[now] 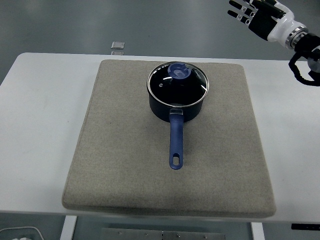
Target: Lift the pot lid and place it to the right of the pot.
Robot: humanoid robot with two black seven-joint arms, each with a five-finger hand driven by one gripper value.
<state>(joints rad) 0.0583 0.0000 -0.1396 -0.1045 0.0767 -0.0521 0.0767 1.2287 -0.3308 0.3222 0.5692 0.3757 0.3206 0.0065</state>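
Mat (125, 165) on worktop (40, 125), frame ctr | pot (176, 97) upper-mid, lid (178, 80) on it, untouched | R hand (247, 12) upper right, fingers spread, empty, well apart | nothing done; grasp, lift, place all left

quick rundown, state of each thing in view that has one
pot: upright on the mat, handle pointing toward the table's near edge
glass lid: on the pot, not lifted
lid knob: untouched
grey mat: flat on the white table
right hand: raised at the top right, fingers spread, holding nothing
small clear item: lying on the floor beyond the table's far edge
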